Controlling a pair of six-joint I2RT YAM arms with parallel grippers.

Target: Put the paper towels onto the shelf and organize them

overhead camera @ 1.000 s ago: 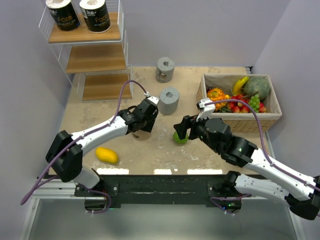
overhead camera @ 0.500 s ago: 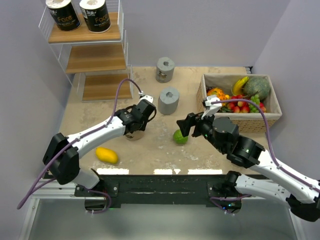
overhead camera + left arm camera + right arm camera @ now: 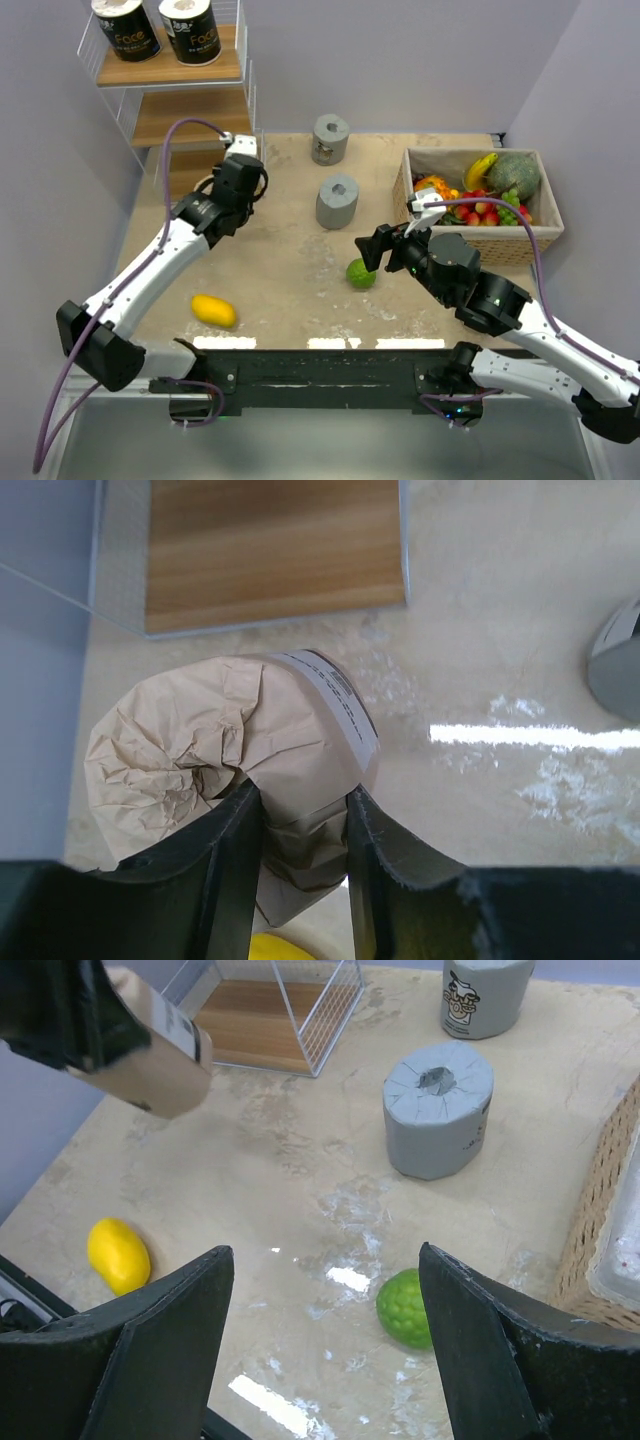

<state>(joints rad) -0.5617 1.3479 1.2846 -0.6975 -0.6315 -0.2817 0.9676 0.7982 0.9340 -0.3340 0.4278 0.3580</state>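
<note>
The left gripper (image 3: pixel 301 810) squeezes a tan paper towel roll (image 3: pixel 230 745) tight between its two black fingers. The roll is short and round. It is wrapped in soft, crinkly brown paper with a white label strip around it. It is held up above the table (image 3: pixel 290 290) on the far left, close in front of the bottom board of the shelf (image 3: pixel 190 117).

The shelf has smooth light wood boards and thin white wire sides. A left black roll (image 3: pixel 125 28) and a right black roll (image 3: pixel 190 28) stand side by side on its top board.

A far grey roll (image 3: pixel 331 138) and a near grey roll (image 3: pixel 338 200) stand upright on the sandy-coloured table.

The right gripper (image 3: pixel 322 1260) has its fingers spread wide and holds nothing. It hangs by a bumpy round green fruit (image 3: pixel 405 1308). A smooth yellow fruit (image 3: pixel 214 310) lies near left. A woven basket (image 3: pixel 500 240) sits on the right.
</note>
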